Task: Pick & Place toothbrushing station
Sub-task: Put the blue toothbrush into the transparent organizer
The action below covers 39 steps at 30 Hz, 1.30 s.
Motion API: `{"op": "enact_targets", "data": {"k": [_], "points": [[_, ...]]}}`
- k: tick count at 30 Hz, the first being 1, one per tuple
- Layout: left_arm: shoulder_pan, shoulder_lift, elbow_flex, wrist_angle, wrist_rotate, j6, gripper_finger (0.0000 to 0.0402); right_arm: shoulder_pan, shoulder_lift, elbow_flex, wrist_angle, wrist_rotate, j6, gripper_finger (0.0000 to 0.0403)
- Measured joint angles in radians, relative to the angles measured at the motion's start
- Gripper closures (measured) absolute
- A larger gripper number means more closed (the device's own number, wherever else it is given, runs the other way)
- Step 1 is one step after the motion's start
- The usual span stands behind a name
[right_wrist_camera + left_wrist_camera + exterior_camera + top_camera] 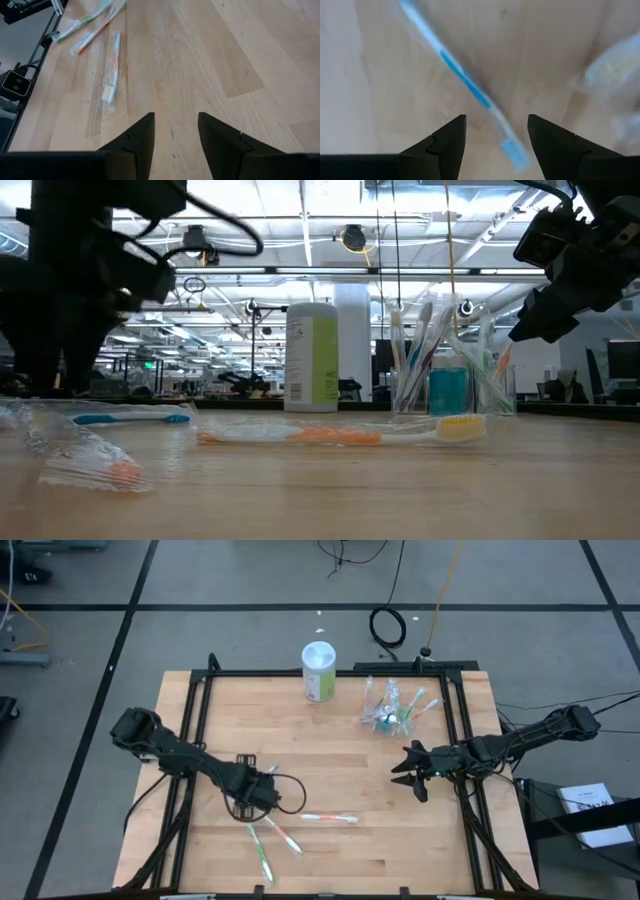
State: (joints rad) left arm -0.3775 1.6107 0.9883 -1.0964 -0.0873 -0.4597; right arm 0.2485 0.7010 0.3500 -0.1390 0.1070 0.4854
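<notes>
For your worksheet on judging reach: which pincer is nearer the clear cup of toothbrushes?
Right. The right pincer hovers open just in front of the clear cup. The left pincer is far across the table, over a blue toothbrush.

Even bright overhead light, soft shadows; the blue toothbrush [470,87] blurs in the left wrist view

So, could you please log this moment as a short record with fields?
left pincer: open, low over a blue toothbrush on the table
right pincer: open, empty, near the table's right side
cup: far right, holding toothbrushes
loose toothbrushes: orange one, wrapped ones near front edge
canister: upright, left of cup
</notes>
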Motion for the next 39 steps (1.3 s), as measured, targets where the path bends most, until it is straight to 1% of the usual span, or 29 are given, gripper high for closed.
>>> {"op": "enact_targets", "data": {"k": [2, 4, 6, 10, 14, 16, 18, 21, 23, 25, 28, 29, 30, 32, 35, 37, 39], "points": [[0.018, 0.000, -0.019, 0.000, 0.019, -0.170, 0.0183, 0.000, 0.000, 0.000, 0.000, 0.000, 0.000, 0.0261], [0.033, 0.000, -0.051, -0.002, 0.007, -0.267, 0.0183, 0.000, 0.000, 0.000, 0.000, 0.000, 0.000, 0.0261], [0.044, 0.000, -0.089, 0.003, 0.016, -0.316, 0.0183, 0.000, 0.000, 0.000, 0.000, 0.000, 0.000, 0.0261], [0.068, 0.002, -0.156, 0.087, 0.094, -0.373, 0.0183, 0.000, 0.000, 0.000, 0.000, 0.000, -0.001, 0.0261], [0.083, 0.000, -0.161, 0.082, 0.105, -0.380, 0.0187, 0.000, 0.000, 0.000, 0.001, 0.001, -0.007, 0.0261], [0.091, 0.000, -0.162, 0.112, 0.104, -0.335, 0.0199, 0.000, 0.000, 0.000, 0.005, 0.009, -0.008, 0.0261], [0.092, 0.000, -0.163, 0.148, 0.101, -0.286, 0.0222, 0.000, 0.000, 0.000, 0.008, 0.029, -0.008, 0.0261], [0.092, 0.000, -0.163, 0.188, 0.100, -0.213, 0.0269, -0.001, 0.000, 0.000, 0.009, 0.054, -0.008, 0.0261], [0.091, 0.000, -0.163, 0.186, 0.095, -0.203, 0.0304, 0.000, 0.000, 0.000, 0.009, 0.061, -0.014, 0.0261], [0.094, 0.000, -0.162, 0.177, 0.096, -0.193, 0.0337, 0.000, 0.001, 0.000, 0.017, 0.128, -0.049, 0.0261], [0.100, 0.001, -0.150, 0.167, 0.072, -0.128, 0.0383, -0.001, 0.010, 0.000, 0.089, 0.312, -0.136, 0.0261], [0.103, 0.001, -0.138, 0.168, 0.062, -0.104, 0.0390, -0.001, 0.015, 0.000, 0.129, 0.355, -0.156, 0.0261], [0.105, 0.001, -0.123, 0.163, 0.044, -0.085, 0.0391, -0.002, 0.022, 0.000, 0.174, 0.369, -0.172, 0.0261], [0.108, 0.001, -0.077, 0.128, 0.004, -0.028, 0.0388, -0.001, 0.038, 0.000, 0.262, 0.342, -0.209, 0.0261], [0.109, 0.002, 0.021, 0.061, -0.090, 0.086, 0.0389, -0.001, 0.072, -0.010, 0.423, 0.244, -0.242, 0.0261], [0.109, 0.002, 0.089, 0.060, -0.181, 0.202, 0.0395, 0.000, 0.105, -0.029, 0.550, 0.228, -0.236, 0.0261], [0.103, 0.001, 0.156, 0.105, -0.287, 0.327, 0.0396, -0.004, 0.138, -0.054, 0.663, 0.232, -0.207, 0.0261]]}}
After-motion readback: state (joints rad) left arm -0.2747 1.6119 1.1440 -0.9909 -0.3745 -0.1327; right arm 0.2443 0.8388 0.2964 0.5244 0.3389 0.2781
